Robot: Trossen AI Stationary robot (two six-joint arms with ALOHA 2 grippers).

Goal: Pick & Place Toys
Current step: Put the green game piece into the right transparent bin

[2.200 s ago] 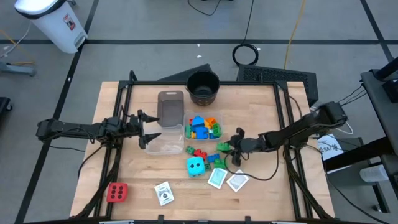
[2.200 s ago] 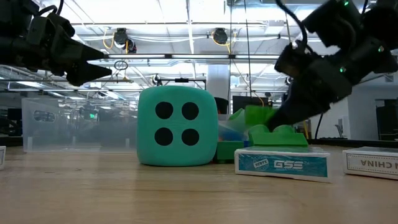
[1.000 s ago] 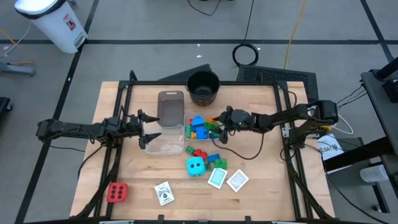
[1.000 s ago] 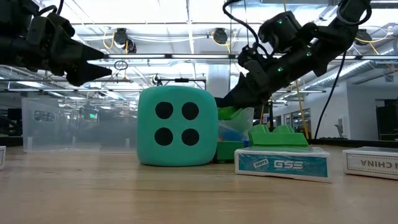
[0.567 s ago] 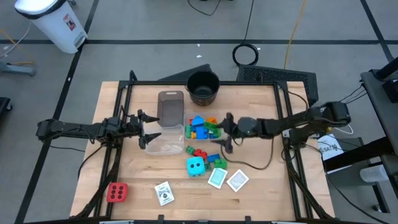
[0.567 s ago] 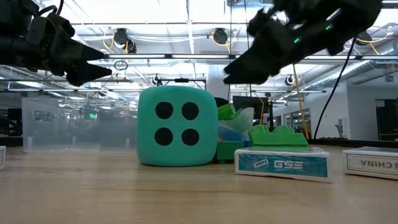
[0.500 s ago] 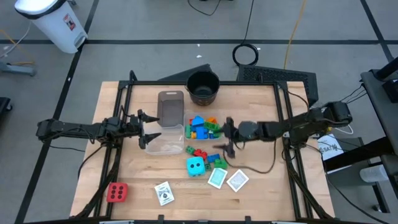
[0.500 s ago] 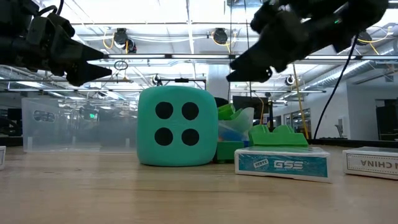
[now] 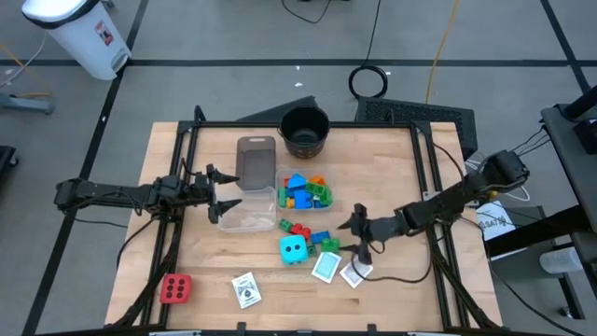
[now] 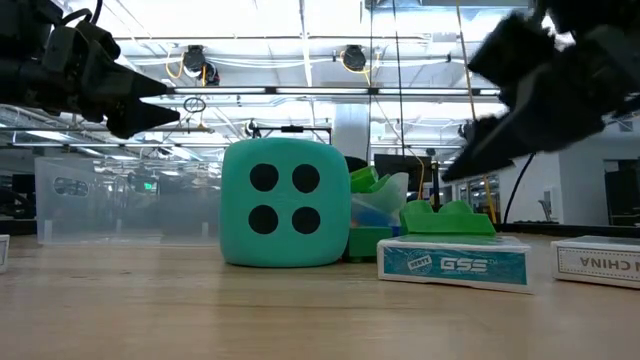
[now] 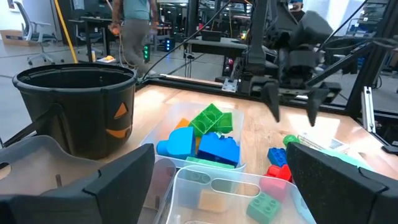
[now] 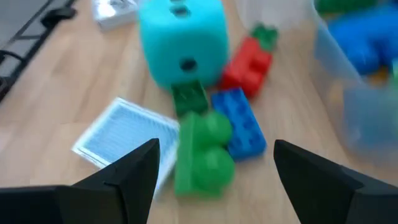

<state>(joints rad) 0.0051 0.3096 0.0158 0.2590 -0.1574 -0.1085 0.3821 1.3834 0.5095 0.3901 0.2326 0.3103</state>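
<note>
High view shows the right hand (image 9: 362, 235) has moved away from the tub of blocks (image 9: 305, 191), where it stood a second ago, to hover above the loose green block (image 12: 200, 153) beside the cyan dotted cube (image 9: 293, 248) and the cards (image 9: 327, 268). Its fingers are spread and empty, so one drop looks finished and another pick is being lined up. The left hand (image 9: 222, 194) waits, fingers spread, above the empty clear tub (image 9: 244, 217) on the table (image 9: 205, 271).
</note>
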